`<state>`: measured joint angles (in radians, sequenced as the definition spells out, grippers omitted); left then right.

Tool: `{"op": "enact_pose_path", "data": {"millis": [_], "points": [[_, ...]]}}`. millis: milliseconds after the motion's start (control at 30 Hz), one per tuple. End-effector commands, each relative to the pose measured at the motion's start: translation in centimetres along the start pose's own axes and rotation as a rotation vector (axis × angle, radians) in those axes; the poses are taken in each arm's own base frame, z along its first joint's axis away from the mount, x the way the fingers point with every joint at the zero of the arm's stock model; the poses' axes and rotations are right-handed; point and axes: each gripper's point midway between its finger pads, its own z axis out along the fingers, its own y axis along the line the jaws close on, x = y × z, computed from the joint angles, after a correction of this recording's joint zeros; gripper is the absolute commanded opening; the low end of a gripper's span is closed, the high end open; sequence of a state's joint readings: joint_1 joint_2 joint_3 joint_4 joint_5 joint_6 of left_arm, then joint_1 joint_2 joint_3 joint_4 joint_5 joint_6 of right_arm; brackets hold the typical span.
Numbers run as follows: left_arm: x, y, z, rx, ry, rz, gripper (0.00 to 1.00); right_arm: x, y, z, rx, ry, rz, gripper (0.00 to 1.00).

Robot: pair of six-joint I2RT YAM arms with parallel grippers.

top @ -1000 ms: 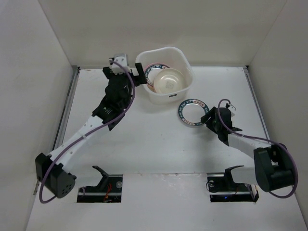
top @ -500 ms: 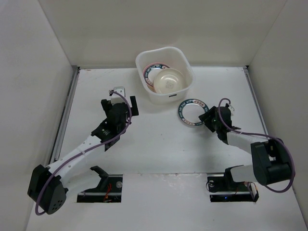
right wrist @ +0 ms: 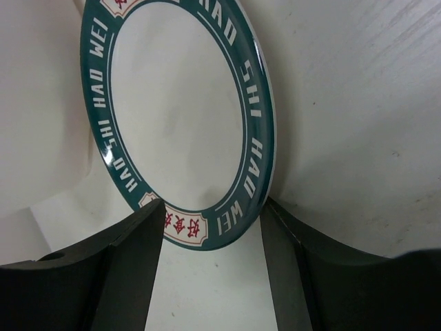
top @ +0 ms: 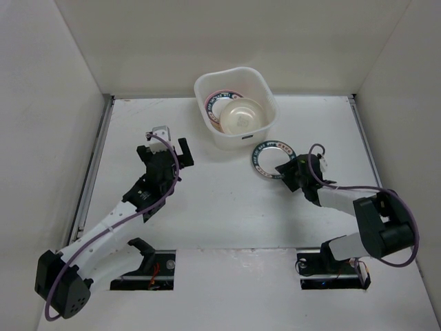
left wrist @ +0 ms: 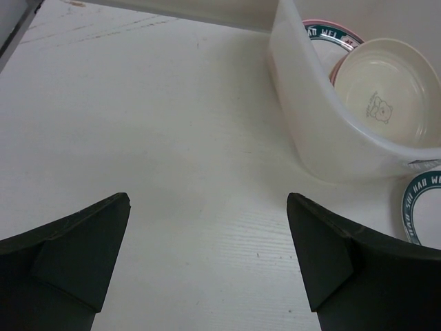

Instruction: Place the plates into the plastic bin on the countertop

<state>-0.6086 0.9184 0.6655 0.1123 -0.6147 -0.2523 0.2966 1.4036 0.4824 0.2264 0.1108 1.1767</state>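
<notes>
The plastic bin (top: pixel 265 89) stands at the back middle of the countertop (top: pixel 207 200). It holds a cream plate (top: pixel 241 117) on top of a teal-rimmed plate (top: pixel 222 96), with a pink rim showing under that. Another teal-rimmed white plate (top: pixel 271 160) lies on the countertop just in front of the bin. My right gripper (top: pixel 285 172) is open, and its fingers straddle this plate's near rim (right wrist: pixel 179 103). My left gripper (top: pixel 165 148) is open and empty, left of the bin. In its wrist view the gripper (left wrist: pixel 208 207) is over bare countertop, with the bin (left wrist: pixel 303 103) ahead to the right.
White walls border the countertop at the back and on both sides. A metal rail (top: pixel 93 172) runs along the left edge. The arm bases sit at the near edge.
My left arm has drawn back from the bin's left rim toward the near left. My right gripper has moved left onto the plate's near rim, and the plate has slid slightly left.
</notes>
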Motion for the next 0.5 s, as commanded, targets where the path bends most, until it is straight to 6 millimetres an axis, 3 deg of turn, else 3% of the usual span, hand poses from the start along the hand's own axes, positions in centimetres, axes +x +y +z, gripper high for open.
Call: {"op": "enact_pose_path", "data": {"millis": [0,267,333,467], "points": [[-0.3,0.6,-0.3,-0.013,-0.021,-0.033,1.00,-0.3,1.8,0.5,-0.014,-0.033,0.096,0.62],[0.3,1.0,-0.2,-0.025,-0.012,-0.049,1.00,-0.1,0.5,1.6,0.045,-0.071,0.185,0.52],[0.5,1.1,-0.2,-0.025,-0.009,-0.054,1.00,0.3,0.2,2.0,0.053,-0.067,0.199,0.45],[0.9,1.5,-0.2,-0.034,-0.004,-0.057,1.00,1.3,-0.3,2.8,0.056,-0.055,0.232,0.21]]}}
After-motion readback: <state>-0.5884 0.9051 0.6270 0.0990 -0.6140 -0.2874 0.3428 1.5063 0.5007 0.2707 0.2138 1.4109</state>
